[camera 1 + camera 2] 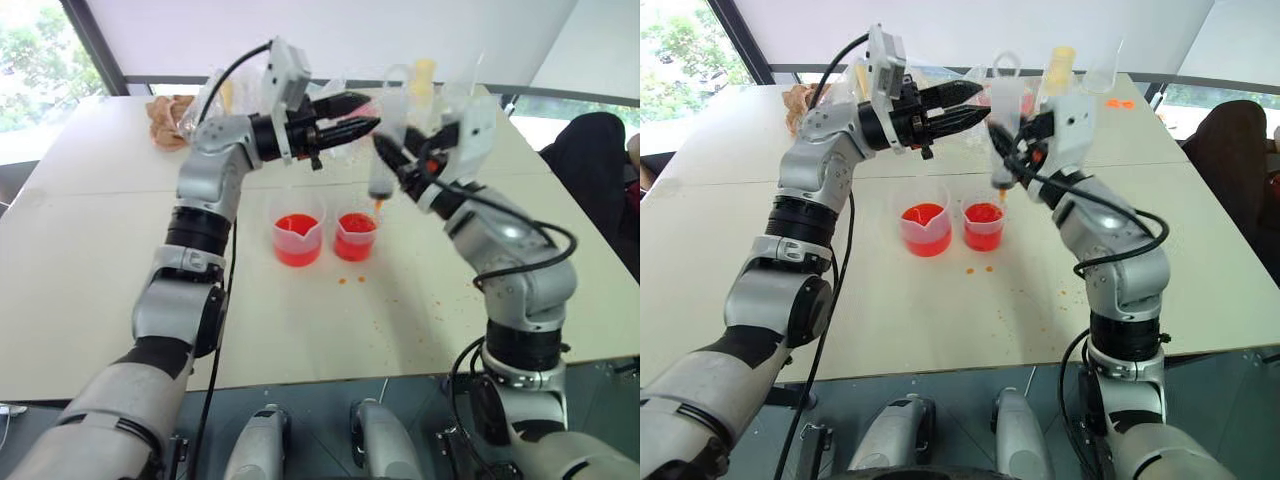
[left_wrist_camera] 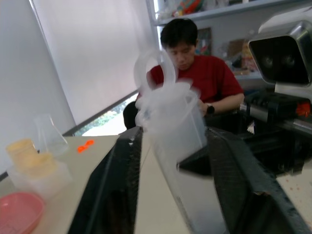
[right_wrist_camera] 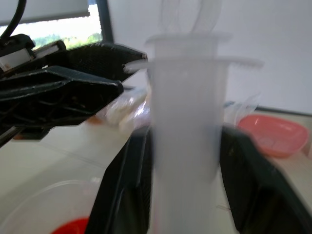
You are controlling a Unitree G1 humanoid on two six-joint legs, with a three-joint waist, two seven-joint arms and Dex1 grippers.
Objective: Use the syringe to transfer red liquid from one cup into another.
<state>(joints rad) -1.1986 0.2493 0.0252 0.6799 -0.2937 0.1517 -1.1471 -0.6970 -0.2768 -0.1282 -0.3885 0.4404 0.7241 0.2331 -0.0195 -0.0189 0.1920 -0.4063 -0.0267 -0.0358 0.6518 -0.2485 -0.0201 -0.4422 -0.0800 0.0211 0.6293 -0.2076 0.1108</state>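
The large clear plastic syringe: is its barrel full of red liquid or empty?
Empty, it seems. The large clear plastic syringe, held by the right gripper, shows a colourless barrel; only its tip looks orange.

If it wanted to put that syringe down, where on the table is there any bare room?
Bare tabletop lies left of the spouted beaker, and in front of both cups. Right of the narrower cup there is room too, speckled with orange droplets. The far edge is crowded with containers, while the right gripper holds the syringe over the middle of the table.
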